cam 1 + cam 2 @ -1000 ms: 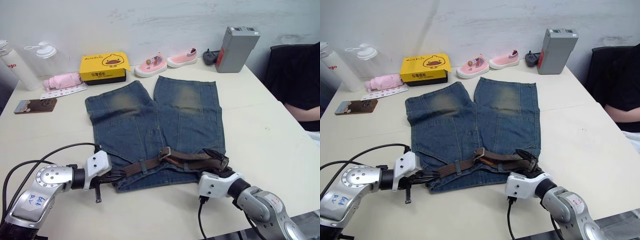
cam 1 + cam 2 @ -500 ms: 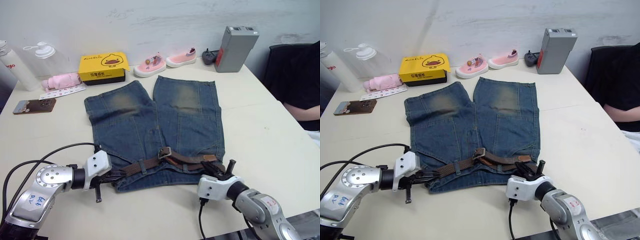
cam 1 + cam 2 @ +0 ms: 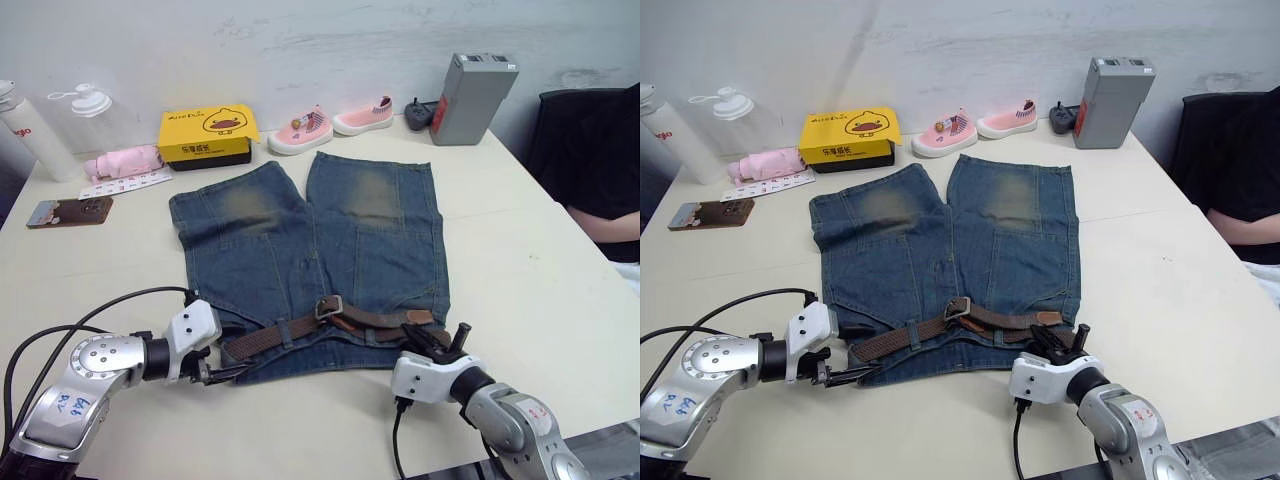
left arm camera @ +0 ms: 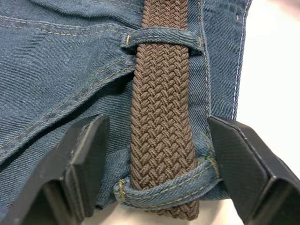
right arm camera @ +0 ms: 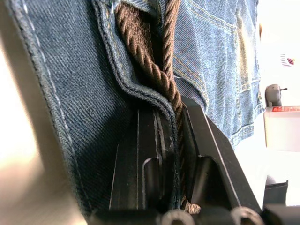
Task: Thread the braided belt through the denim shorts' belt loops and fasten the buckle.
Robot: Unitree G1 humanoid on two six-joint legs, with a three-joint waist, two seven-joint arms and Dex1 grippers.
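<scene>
1. The denim shorts are lying flat on a pale table, legs pointing toward the far wall and waistband toward the robot.
2. The braided belt is running along the waistband, passing under the belt loops; its buckle is sitting near the middle of the waistband, with the tan leather tip lying toward the robot's right.
3. The left gripper is hovering at the left end of the waistband, its two black fingers spread wide on either side of the belt without pinching it; in the left wrist view the strap is passing under one loop farther along and ending under another between the fingers.
4. The right gripper is resting at the right end of the waistband, its fingers drawn close together with the edge of the belt and a fold of denim caught between them.
5. Along the far edge of the table, a yellow box, a pair of pink shoes, a grey case, a rolled pink cloth, white bottles and a phone are standing well apart from the shorts.
6. A person in dark clothing is sitting at the right side of the table.
</scene>
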